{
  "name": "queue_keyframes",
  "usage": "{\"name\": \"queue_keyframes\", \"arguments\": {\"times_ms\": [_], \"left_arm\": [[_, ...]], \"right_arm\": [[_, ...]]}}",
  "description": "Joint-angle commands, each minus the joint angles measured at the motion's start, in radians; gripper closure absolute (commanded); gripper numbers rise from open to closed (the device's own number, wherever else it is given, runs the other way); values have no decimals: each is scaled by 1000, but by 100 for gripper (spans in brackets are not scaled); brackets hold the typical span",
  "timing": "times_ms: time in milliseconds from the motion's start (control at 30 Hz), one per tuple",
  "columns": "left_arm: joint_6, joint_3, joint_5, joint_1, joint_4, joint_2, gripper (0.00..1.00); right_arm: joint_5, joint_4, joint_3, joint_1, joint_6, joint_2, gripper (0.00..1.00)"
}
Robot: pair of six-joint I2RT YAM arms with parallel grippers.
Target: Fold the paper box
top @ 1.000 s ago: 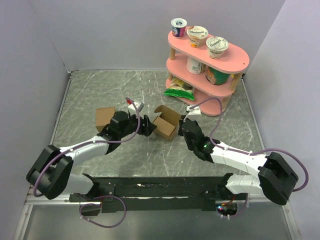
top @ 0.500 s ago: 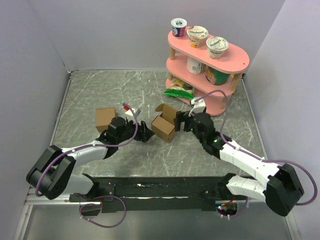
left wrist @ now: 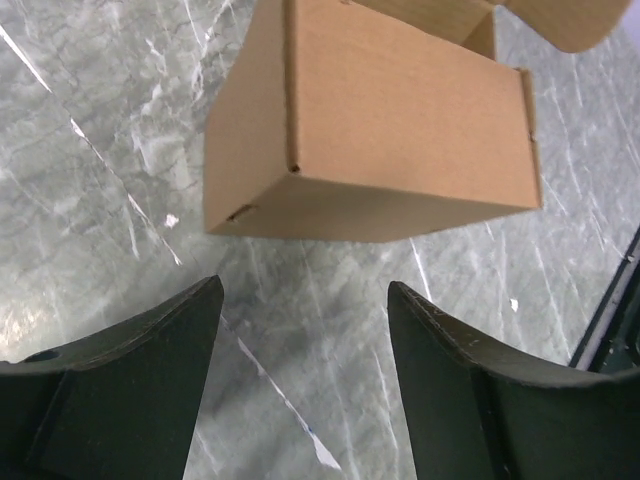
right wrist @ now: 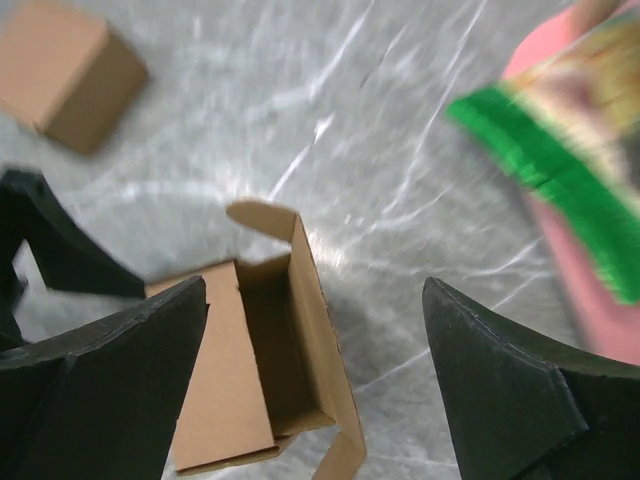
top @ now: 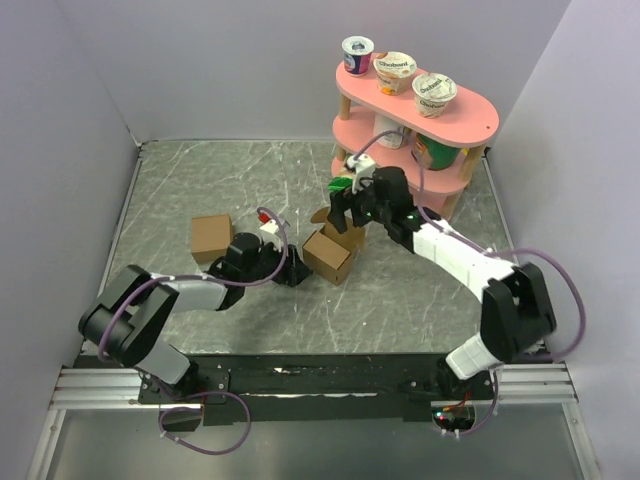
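Note:
The paper box (top: 328, 256) is a small brown carton standing on the marble tabletop with its top open and its lid flap (top: 336, 222) raised on the far side. My left gripper (top: 296, 268) lies low at the box's near-left side. It is open, with only tabletop between its fingers, and a closed box wall (left wrist: 400, 120) stands just ahead of the left gripper (left wrist: 305, 290). My right gripper (top: 343, 210) hangs open above the lid flap. Its wrist view looks down into the box's hollow (right wrist: 282, 340), with the gripper (right wrist: 315, 290) holding nothing.
A neat brown cardboard cube (top: 211, 236) sits behind the left arm. At the back right stands a pink three-tier shelf (top: 470, 125) with yogurt cups on top, and a green snack bag (top: 357, 183) lies at its foot, close behind the right gripper.
My right arm has swung from the box's near-right side up over its far side, and its jaws have opened wide. The left gripper came down lower by the box, still open.

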Motion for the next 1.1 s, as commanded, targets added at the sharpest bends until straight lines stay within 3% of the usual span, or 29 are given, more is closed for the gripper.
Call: {"name": "queue_keyframes", "arguments": {"times_ms": [0,167,400,633,833,933,967,1067], "left_arm": [[19,55,36,3,112,49,28],[30,72,43,3,157,94,29],[18,88,99,3,244,150,35],[-4,104,97,3,271,175,39],[-36,86,105,3,317,177,39],[-32,60,93,3,297,138,28],[-25,46,86,3,283,109,19],[-12,13,68,4,234,42,7]], "right_arm": [[-123,-70,63,-3,-57,70,7],[-230,-76,66,-3,-43,114,13],[-339,-58,55,2,-6,151,40],[-390,-48,45,22,9,160,52],[-373,-24,22,39,40,163,52],[-333,-39,23,34,34,160,48],[-325,-42,31,31,29,159,41],[-307,-61,42,30,18,137,21]]}}
